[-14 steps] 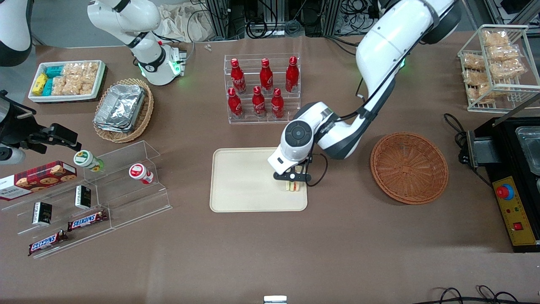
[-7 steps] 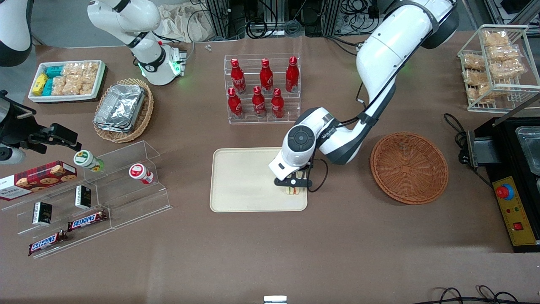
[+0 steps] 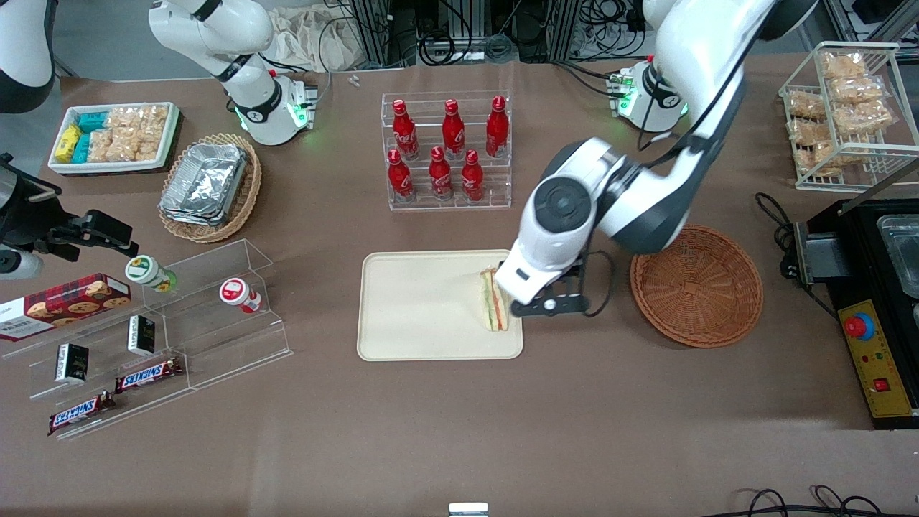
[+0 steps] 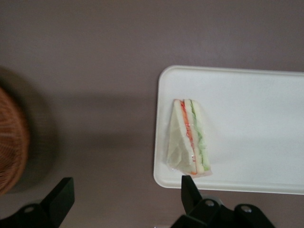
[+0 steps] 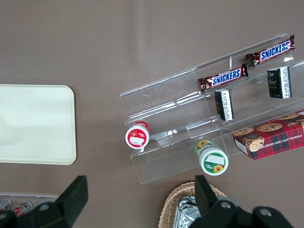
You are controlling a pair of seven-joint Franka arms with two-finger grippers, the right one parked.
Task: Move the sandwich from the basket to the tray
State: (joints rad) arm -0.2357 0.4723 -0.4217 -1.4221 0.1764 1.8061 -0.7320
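Sandwich (image 3: 494,301) lying on the tray (image 3: 423,309), close to the tray's edge on the working arm's end and about midway along that edge, red and green filling layers showing along its cut face. Gripper (image 4: 124,195) raised above the table just beside that tray edge, between tray and basket (image 3: 696,284), fingers (image 4: 61,194) spread wide with nothing between them, apart from the sandwich. Basket resting on the brown table (image 3: 459,431) toward the working arm's end, nothing seen inside it
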